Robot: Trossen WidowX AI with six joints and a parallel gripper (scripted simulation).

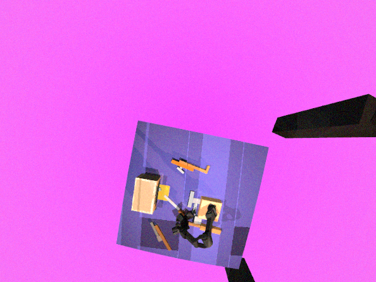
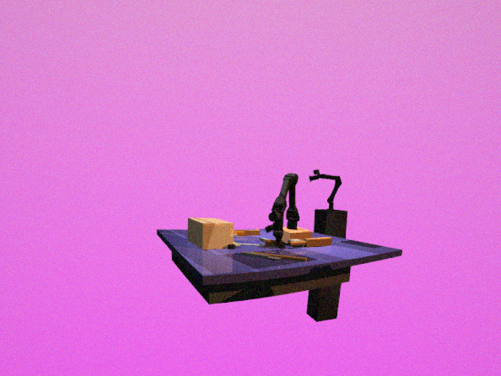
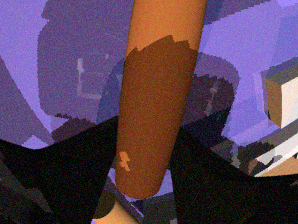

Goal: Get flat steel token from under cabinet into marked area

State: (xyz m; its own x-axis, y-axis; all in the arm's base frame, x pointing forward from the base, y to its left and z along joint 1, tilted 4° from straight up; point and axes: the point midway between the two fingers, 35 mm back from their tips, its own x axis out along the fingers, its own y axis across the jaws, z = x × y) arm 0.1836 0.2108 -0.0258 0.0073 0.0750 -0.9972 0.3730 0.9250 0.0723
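The cabinet point(image 1: 145, 196) point(image 2: 217, 236) is a light wooden box at the left of the table. The marked area point(image 1: 164, 190) is a yellow patch along its front. My gripper point(image 1: 181, 214) point(image 2: 279, 244) point(image 3: 145, 127) is low over the table, in front of the cabinet, and is shut on the orange handle of a stick tool point(image 1: 172, 203) point(image 3: 162, 75). The tool's pale shaft runs toward the cabinet, its visible end over the edge of the yellow patch nearest me. A small greyish spot shows at the patch's cabinet side; I cannot tell whether it is the token.
An orange hooked piece point(image 1: 199, 168) lies at the upper part of the top view. An orange bar point(image 1: 162, 238) with a grey strip lies at the lower left. A wooden block point(image 1: 206, 202) is under the arm's base, with grey-white pieces point(image 1: 191, 199) and another orange bar nearby.
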